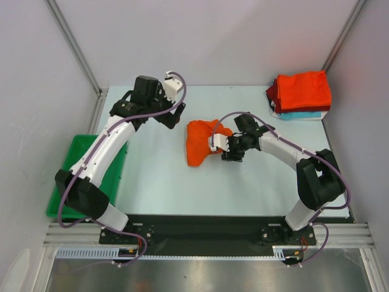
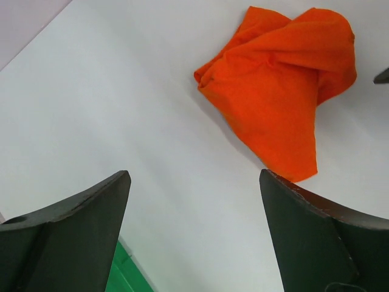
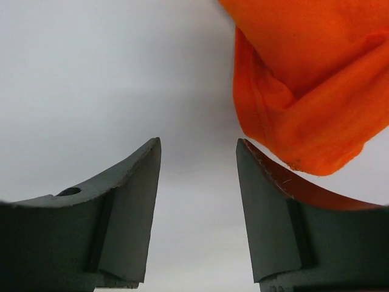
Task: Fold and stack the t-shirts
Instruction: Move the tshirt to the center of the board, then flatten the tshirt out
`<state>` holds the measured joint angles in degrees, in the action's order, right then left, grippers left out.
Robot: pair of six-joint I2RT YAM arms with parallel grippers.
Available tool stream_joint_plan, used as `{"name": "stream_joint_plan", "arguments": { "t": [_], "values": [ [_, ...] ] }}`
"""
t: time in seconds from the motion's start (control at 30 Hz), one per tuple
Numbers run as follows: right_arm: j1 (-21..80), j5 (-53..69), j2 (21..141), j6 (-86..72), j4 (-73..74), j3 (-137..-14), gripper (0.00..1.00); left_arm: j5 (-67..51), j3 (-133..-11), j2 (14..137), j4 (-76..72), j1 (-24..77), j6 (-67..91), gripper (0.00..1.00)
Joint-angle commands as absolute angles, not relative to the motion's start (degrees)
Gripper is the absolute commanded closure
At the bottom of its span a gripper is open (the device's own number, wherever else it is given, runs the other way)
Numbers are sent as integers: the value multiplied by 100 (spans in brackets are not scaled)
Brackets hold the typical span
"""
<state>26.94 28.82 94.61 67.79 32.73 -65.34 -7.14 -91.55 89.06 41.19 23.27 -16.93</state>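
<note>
A bright orange t-shirt lies crumpled in a heap at the middle of the table. In the left wrist view the orange t-shirt is ahead and to the right of my left gripper, which is open over bare table, well apart from the cloth. My left gripper hangs to the left of the heap. My right gripper sits at the heap's right edge. Its jaws are open with nothing between them, and the orange t-shirt hangs just outside the right finger. Folded t-shirts are stacked at the back right, red over teal.
A green tray sits at the table's left edge beneath the left arm, and its corner shows below the left finger. Grey walls with metal posts close the back and sides.
</note>
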Motion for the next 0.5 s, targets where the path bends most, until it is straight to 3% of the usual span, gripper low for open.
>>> {"name": "stream_joint_plan", "arguments": {
  "t": [0.0, 0.47],
  "values": [
    [2681, 2725, 9238, 7294, 2919, -6478, 43, -782, -8798, 8666, 3946, 2355, -1573, 8],
    [2777, 2259, 10230, 7541, 1846, -6741, 46, -448, -8649, 8666, 3955, 2347, -1705, 7]
  ]
}}
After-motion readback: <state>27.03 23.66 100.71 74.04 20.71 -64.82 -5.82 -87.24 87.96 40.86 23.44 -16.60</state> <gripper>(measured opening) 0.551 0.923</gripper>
